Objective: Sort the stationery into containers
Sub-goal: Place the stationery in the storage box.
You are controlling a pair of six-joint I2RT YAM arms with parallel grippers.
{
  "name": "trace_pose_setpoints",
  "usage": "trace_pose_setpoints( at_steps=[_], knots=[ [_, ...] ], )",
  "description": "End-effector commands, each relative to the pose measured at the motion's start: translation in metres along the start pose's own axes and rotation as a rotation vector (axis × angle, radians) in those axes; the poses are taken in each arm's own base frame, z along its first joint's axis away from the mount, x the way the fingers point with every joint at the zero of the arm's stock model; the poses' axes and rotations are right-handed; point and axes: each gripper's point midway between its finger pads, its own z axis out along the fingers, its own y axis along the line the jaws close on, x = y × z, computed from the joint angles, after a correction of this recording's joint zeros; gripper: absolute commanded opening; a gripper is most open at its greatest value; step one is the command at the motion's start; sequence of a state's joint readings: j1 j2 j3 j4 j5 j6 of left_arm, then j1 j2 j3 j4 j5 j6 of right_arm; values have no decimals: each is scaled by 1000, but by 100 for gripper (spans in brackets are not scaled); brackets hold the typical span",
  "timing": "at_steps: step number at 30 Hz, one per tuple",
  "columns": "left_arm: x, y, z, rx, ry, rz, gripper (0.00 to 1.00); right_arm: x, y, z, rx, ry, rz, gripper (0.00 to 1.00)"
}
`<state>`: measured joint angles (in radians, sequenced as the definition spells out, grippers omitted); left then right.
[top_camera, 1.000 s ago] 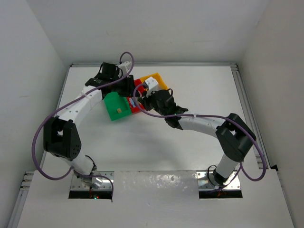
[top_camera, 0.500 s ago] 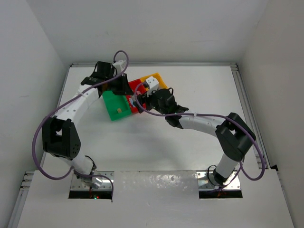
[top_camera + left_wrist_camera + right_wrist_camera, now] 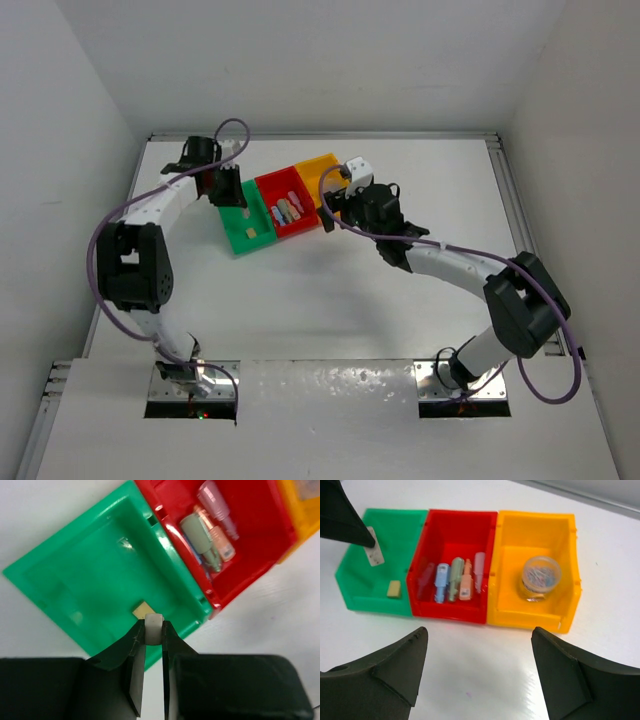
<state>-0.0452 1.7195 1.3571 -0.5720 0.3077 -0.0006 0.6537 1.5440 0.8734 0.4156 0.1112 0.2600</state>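
Three containers stand in a row: a green bin (image 3: 375, 605), a red bin (image 3: 447, 612) and an orange-yellow bin (image 3: 525, 617). My left gripper (image 3: 153, 630) is shut on a small whitish block (image 3: 374, 553), held above the green bin (image 3: 90, 580). A tan block (image 3: 144, 610) lies on that bin's floor. Several pastel oblong pieces (image 3: 452, 577) lie in the red bin. A round grey item (image 3: 540, 577) sits in the orange-yellow bin. My right gripper (image 3: 479, 632) is open and holds nothing, over the table in front of the bins.
The bins (image 3: 285, 205) sit at the middle back of the white table. The left gripper (image 3: 228, 190) hangs at the green bin's left end, and the right gripper (image 3: 335, 195) is beside the orange-yellow bin. White walls enclose the table.
The right gripper opened and drew back rightward from over the red bin. The left arm swung left, with its jaws closed on the whitish block.
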Motion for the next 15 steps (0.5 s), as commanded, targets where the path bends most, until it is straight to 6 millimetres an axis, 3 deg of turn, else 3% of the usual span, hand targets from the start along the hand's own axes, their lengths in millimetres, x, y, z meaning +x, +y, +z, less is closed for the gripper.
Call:
trace_pose_setpoints(
  at_steps=[1,6,13,15],
  knots=[
    [7,4,25,13,40,12,0,-10,-8,-7,31,-5,-18,81],
    [6,12,45,-14,33,13,10,-2,-14,-13,53,14,-34,80],
    [-6,5,53,-14,-2,44,49,2,-17,-15,64,38,-58,80],
    [-10,7,51,-23,-11,44,53,3,-21,-15,78,45,-61,81]
  ],
)
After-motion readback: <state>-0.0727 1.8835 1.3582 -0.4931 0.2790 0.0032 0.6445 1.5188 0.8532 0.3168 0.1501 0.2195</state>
